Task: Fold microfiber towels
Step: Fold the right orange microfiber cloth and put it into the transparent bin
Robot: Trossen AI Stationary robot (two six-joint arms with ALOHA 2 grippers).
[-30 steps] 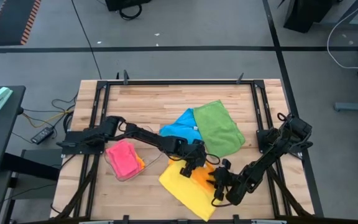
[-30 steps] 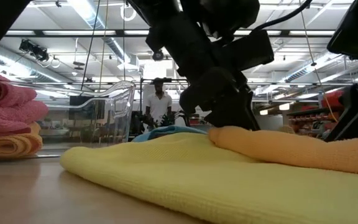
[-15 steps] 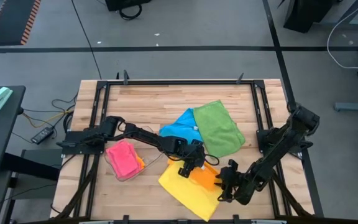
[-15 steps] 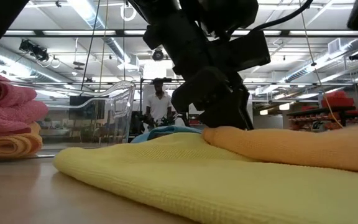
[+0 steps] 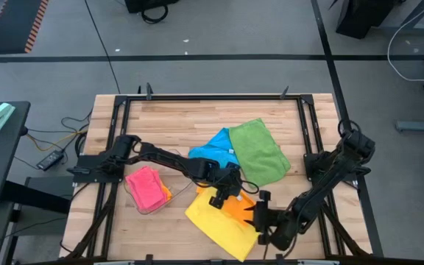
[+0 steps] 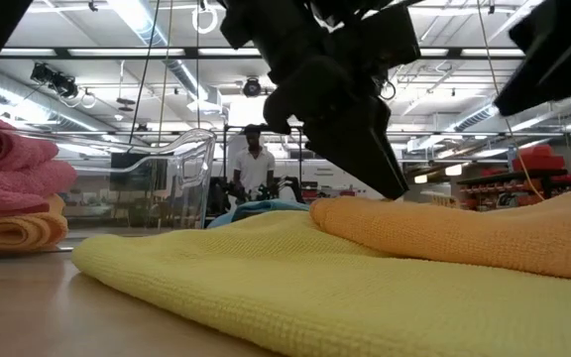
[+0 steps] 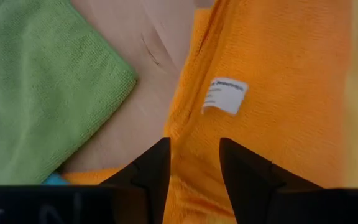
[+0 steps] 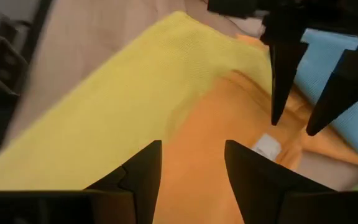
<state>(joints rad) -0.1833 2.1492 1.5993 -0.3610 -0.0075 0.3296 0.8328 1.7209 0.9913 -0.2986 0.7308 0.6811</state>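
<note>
Two towels folded, four still loose on the table

Two cloths look finished: a pink towel (image 5: 146,187) lies folded on top of a folded orange one inside the clear plastic tray (image 5: 169,199), near the left arm's base. The low view shows that stack at its far left edge, pink above orange.

Four remain unfolded, as far as the pictures show. The green towel (image 5: 259,151) and the blue towel (image 5: 213,147) lie spread toward the middle of the wooden table (image 5: 182,121), overlapping at one edge. Nearer the front edge, the yellow towel (image 5: 216,224) lies flat with the orange towel (image 5: 235,208) on top of it.

Both arms are at that orange cloth. The left gripper (image 5: 221,193) sits over its edge nearest the blue towel, fingers spread with the orange fabric showing between them in the left wrist view, close to its white label (image 7: 224,95); nothing is clearly pinched. The right gripper (image 5: 258,217) hovers at the opposite side, where orange meets yellow, its fingers also parted and empty in its own wrist view.

My reading is that the orange towel's fold is only starting, so the job is roughly a third done
</note>
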